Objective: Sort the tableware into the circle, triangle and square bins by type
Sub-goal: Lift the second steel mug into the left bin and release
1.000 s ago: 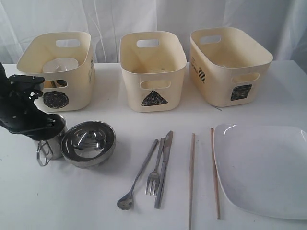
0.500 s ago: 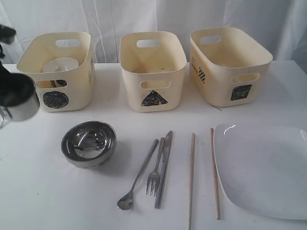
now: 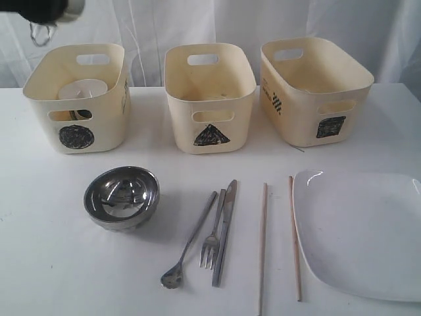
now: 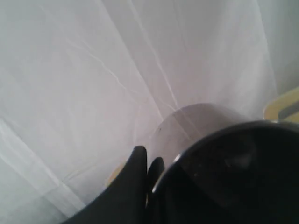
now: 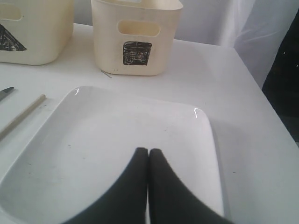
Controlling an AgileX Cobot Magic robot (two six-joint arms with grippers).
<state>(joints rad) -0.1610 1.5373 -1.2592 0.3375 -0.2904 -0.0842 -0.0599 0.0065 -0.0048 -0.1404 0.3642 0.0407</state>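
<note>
My left gripper point(image 4: 149, 156) is shut on the rim of a steel mug point(image 3: 56, 13), held high above the circle bin point(image 3: 79, 122) at the exterior view's top left edge. A small white bowl point(image 3: 82, 89) sits inside that bin. The triangle bin point(image 3: 209, 99) and square bin point(image 3: 316, 89) stand to its right. On the table lie a steel bowl point(image 3: 121, 196), spoon point(image 3: 191, 240), fork point(image 3: 213, 234), knife point(image 3: 225, 230) and two chopsticks point(image 3: 263, 243). My right gripper point(image 5: 148, 151) hovers shut in front of the white plate point(image 5: 117, 135), holding nothing.
White curtains hang behind the bins. The plate point(image 3: 362, 230) stops short of the table's right edge. The right arm does not show in the exterior view.
My left gripper has lifted the steel mug from beside the steel bowl, up and back to above the circle bin. The right gripper has stayed put.
</note>
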